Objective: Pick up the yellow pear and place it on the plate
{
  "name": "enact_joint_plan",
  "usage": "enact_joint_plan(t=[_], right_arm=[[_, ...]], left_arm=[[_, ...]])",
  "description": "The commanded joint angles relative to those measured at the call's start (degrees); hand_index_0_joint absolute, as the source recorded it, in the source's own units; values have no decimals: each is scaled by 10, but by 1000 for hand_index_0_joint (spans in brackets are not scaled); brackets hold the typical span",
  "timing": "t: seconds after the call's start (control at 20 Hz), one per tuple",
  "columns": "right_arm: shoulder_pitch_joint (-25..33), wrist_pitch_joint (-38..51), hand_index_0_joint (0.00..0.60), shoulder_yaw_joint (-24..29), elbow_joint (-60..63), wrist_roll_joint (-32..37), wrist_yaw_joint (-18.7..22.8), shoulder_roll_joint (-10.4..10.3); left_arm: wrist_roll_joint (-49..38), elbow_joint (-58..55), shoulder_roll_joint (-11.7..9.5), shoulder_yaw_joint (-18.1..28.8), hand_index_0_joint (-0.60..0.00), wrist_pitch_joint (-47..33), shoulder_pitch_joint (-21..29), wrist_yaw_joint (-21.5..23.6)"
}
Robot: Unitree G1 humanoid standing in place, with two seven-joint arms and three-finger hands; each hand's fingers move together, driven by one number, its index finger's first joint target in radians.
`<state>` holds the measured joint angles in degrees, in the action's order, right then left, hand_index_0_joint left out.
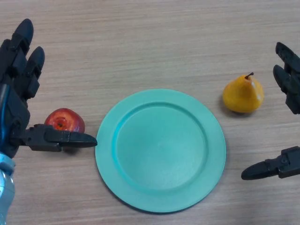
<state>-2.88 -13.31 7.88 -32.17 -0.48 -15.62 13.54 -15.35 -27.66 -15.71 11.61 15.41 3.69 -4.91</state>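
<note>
The yellow pear point(243, 95) sits upright on the table point(150, 42), just right of the green plate point(160, 150). The right robot hand point(289, 89) hangs open just beside it, fingers spread, not touching. The left robot hand point(18, 93) rests open by a red apple point(64, 120).

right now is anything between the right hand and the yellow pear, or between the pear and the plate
Nothing visible. The open right hand sits just right of the yellow pear with bare wooden table between. Bare table also separates the pear from the round teal plate. The red apple lies on the plate's far side.
</note>
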Motion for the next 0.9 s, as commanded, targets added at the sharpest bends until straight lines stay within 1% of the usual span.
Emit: enact_joint_plan(t=[0.05, 0.3, 0.4, 0.5, 0.55, 0.7, 0.8, 0.9], right_arm=[[17, 89, 0, 37, -25, 7, 20, 19], [15, 84, 0, 38, -27, 8, 18, 19], [21, 85, 0, 45, -20, 14, 18, 22], [38, 110, 0, 40, 17, 5, 26, 28], [52, 102, 0, 43, 27, 14, 25, 34], [83, 105, 0, 42, 66, 33, 27, 46], [113, 106, 0, 40, 110, 48, 31, 56], [142, 133, 0, 33, 169, 39, 39, 66]], left_arm=[[20, -26, -22, 25, 0, -87, 21, 7], [21, -26, -19, 19, 0, -90, 16, 2], [21, -27, -16, 17, 0, -94, 12, 0], [21, -27, -14, 13, 0, -94, 12, 1], [18, -30, -14, 12, 0, -88, 12, -2], [15, -35, -14, 7, 0, -78, 10, -16], [16, -36, -12, 7, 0, -79, 10, -18], [14, -35, -10, 7, 0, -82, 7, -15]])
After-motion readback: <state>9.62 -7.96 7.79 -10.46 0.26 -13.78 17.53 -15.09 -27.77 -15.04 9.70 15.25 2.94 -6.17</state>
